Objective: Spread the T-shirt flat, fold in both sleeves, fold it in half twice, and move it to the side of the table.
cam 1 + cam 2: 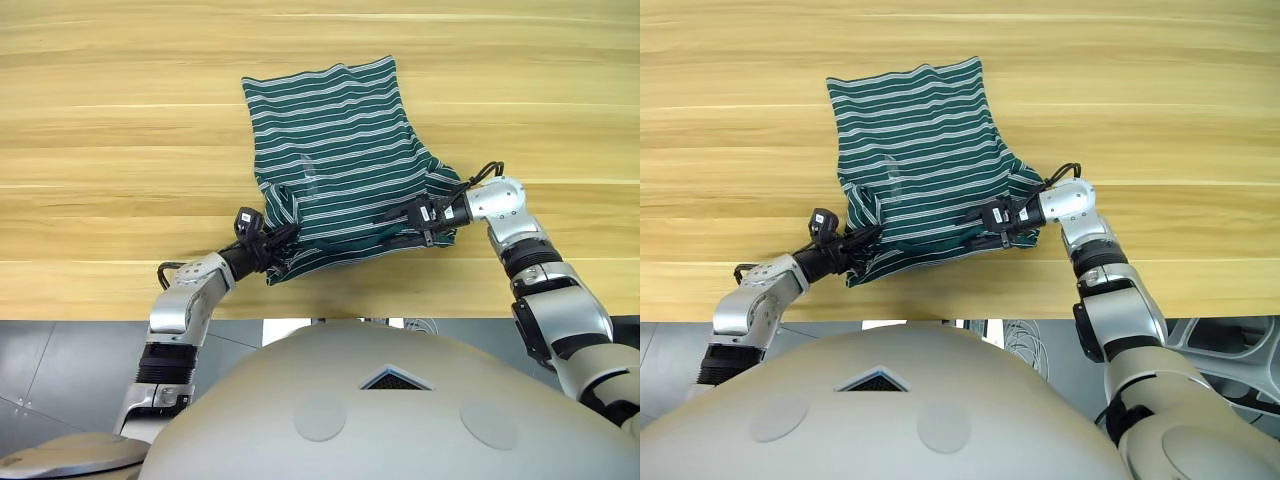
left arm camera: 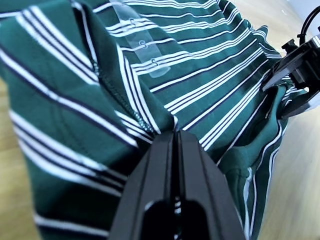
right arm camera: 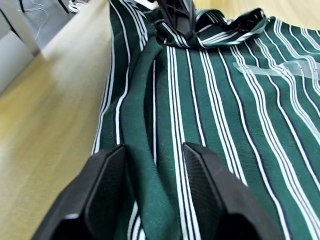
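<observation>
The left gripper (image 1: pixel 272 238) was pinched tight on a bunched near-left corner of the green striped T-shirt (image 1: pixel 335 150). The right gripper (image 1: pixel 398 215) had its fingers parted astride a ridge of cloth at the near-right edge. The shirt lay rumpled on the wooden table (image 1: pixel 110 130), near its front edge. Such soft, light knit would likely sag and slide, so hems or seams looked the surest holds. A clear size sticker (image 2: pixel 142 45) clung to it; only its own folds seemed in the way

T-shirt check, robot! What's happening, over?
Left gripper shut on T-shirt, near edge. Right gripper open, straddling a fabric ridge. T-shirt rumpled, not flat, on table. Clear sticker strip on the cloth.
</observation>
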Controlling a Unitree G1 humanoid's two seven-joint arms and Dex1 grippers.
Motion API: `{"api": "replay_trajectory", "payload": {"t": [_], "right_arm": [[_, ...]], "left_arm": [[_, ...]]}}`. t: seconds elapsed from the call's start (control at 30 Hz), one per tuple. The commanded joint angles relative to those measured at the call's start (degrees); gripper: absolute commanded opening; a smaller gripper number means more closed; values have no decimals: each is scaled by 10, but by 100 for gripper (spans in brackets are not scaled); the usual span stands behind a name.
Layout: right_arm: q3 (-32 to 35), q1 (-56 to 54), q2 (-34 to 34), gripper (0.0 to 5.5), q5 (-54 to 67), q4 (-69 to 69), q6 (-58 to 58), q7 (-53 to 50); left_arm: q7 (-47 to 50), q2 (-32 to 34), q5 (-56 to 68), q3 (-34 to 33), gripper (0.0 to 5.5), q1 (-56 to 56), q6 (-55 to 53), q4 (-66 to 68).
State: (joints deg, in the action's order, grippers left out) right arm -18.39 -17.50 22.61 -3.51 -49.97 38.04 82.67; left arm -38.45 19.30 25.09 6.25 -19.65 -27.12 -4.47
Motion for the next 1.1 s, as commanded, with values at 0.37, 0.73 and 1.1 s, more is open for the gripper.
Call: {"api": "replay_trajectory", "payload": {"t": [0.37,0.73,1.1], "right_arm": [[-56,111,118,214,99,180,-206,98],[-79,123,149,214,164,226,-252,92],[15,-3,26,214,137,20,-190,-9]], "left_arm": [[16,-7,-8,-3,2,29,-23,27],[22,-13,-15,-6,2,46,-22,43],[24,-12,-11,17,2,18,-50,-51]]}}
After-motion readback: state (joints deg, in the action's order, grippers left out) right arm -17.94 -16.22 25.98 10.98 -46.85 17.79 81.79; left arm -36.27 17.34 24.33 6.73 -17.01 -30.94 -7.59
